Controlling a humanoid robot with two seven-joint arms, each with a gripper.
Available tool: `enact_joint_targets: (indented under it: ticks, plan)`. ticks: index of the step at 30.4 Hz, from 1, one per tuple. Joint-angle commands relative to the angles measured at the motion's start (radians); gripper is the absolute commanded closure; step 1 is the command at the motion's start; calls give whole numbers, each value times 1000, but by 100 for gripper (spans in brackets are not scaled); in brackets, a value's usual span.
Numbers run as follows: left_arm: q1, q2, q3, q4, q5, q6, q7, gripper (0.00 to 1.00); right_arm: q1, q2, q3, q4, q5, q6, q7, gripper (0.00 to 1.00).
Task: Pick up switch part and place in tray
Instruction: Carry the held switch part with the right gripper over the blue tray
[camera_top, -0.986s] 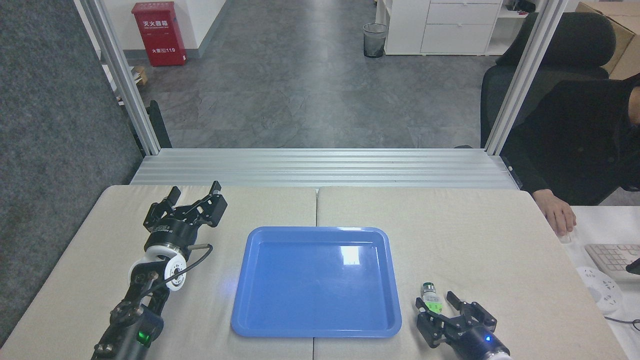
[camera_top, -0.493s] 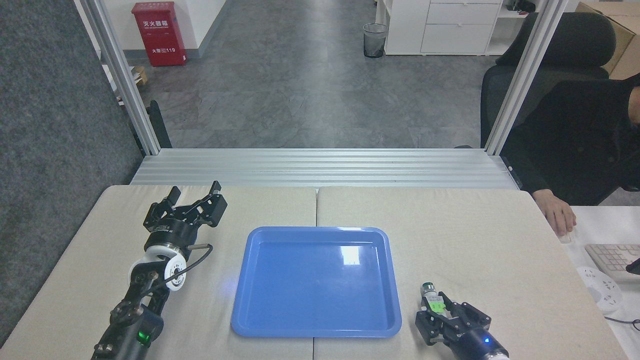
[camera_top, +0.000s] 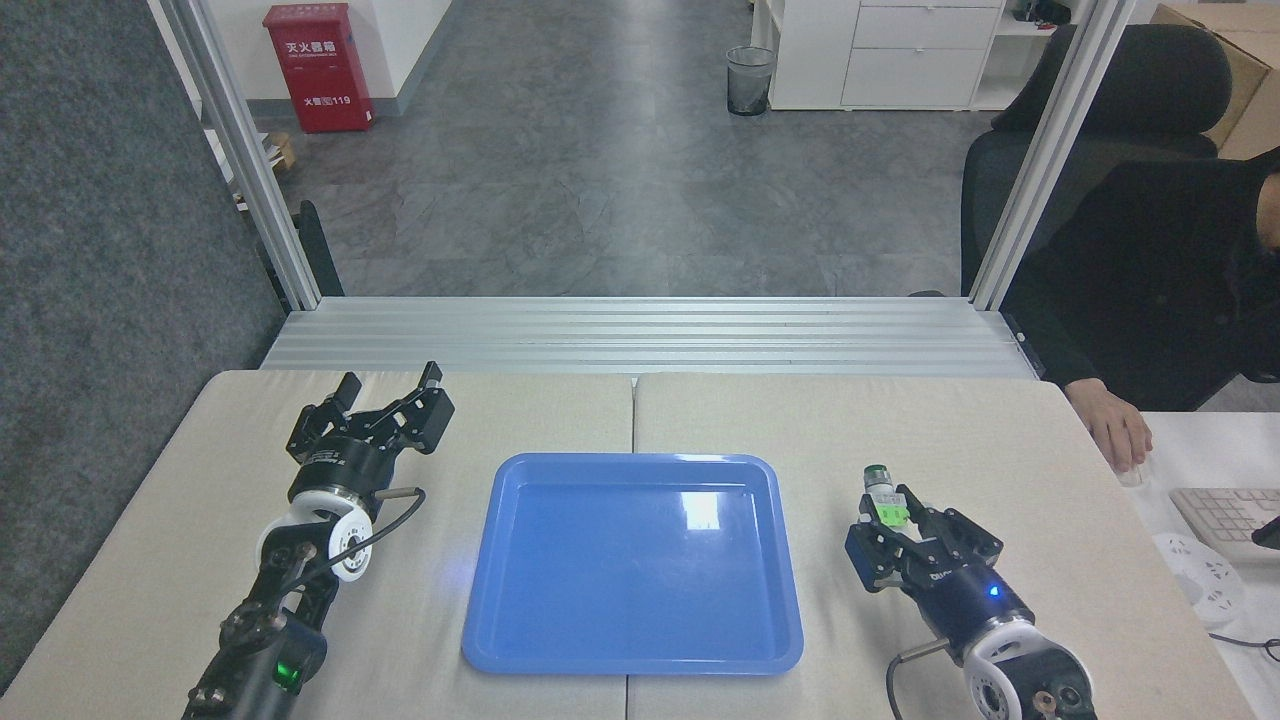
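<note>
The switch part (camera_top: 884, 498), with a dark round cap, green middle and whitish base, is held upright in my right gripper (camera_top: 897, 520), which is shut on it above the table, just right of the tray. The blue tray (camera_top: 632, 563) lies flat in the middle of the table with nothing in it. My left gripper (camera_top: 390, 385) stands open over the far left of the table, well left of the tray, with nothing between its fingers.
A person's hand (camera_top: 1118, 436) rests at the table's right edge beside a keyboard (camera_top: 1222, 518) on a white desk. An aluminium frame rail (camera_top: 640, 335) runs along the table's far edge.
My right gripper closed on the switch part, then lifted it and carried it up and away from the table's near edge. The left arm has not moved.
</note>
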Motion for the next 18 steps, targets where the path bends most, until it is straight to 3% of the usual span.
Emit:
enact_joint_targets:
  ticks: [1,10,18]
  plan:
    - [0,0,-1,0,0,0,1,0,-66,89,84,-96,7,-3,35,89]
    - [0,0,0,0,0,0,1,0,-45,114,296,-89,108,25,104,95]
    - [0,0,0,0,0,0,1,0,-43,149,364,25,185,112,137,100]
